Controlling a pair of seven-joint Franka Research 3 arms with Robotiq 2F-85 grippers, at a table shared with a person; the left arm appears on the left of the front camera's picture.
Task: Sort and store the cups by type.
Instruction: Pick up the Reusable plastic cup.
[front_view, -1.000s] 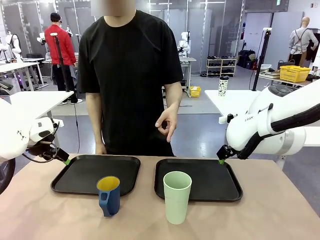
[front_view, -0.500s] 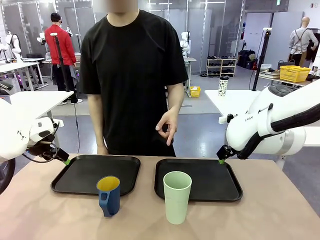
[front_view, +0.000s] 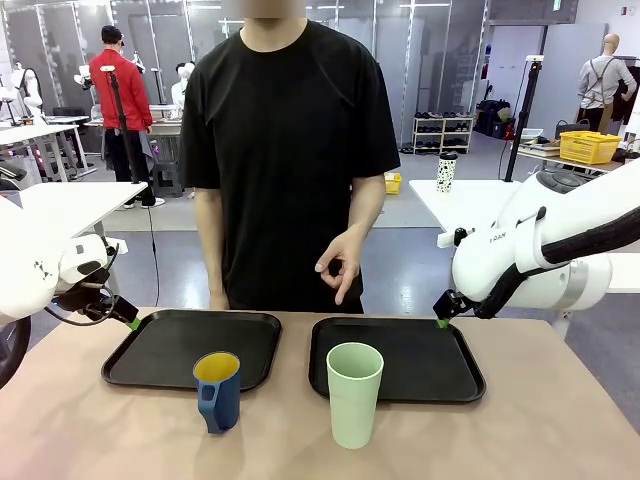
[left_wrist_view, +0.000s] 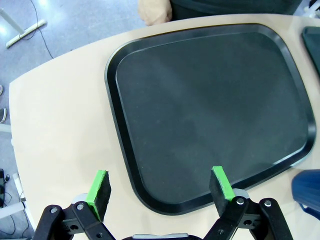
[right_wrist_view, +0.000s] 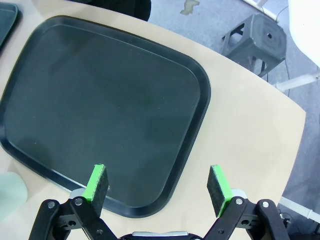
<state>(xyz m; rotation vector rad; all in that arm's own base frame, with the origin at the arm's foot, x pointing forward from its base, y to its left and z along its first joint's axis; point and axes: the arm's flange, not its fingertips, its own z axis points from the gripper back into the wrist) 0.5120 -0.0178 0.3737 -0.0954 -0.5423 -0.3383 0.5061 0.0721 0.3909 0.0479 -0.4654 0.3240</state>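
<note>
A dark blue mug (front_view: 217, 390) with a yellow inside stands on the table just in front of the left black tray (front_view: 170, 350). A taller pale mint-green tumbler (front_view: 354, 393) stands at the front edge of the right black tray (front_view: 425, 360). My left gripper (front_view: 130, 322) hovers at the left tray's far left corner. In its wrist view it is open (left_wrist_view: 159, 181) over the bare tray (left_wrist_view: 200, 100), with the mug's edge (left_wrist_view: 309, 191) at the right. My right gripper (front_view: 441, 322) hangs open (right_wrist_view: 157, 182) over the right tray (right_wrist_view: 100, 100); the tumbler's rim (right_wrist_view: 10, 196) shows at the lower left.
A person in a black shirt (front_view: 290, 150) stands at the far side of the table, one hand (front_view: 340, 265) held loosely above the gap between the trays. The tan tabletop (front_view: 550, 420) lies bare to the right. A stool (right_wrist_view: 260, 35) stands on the floor beyond the table edge.
The person has shifted to the right and the raised hand has dropped a little. Both arms, the mug and the tumbler have stayed where they were.
</note>
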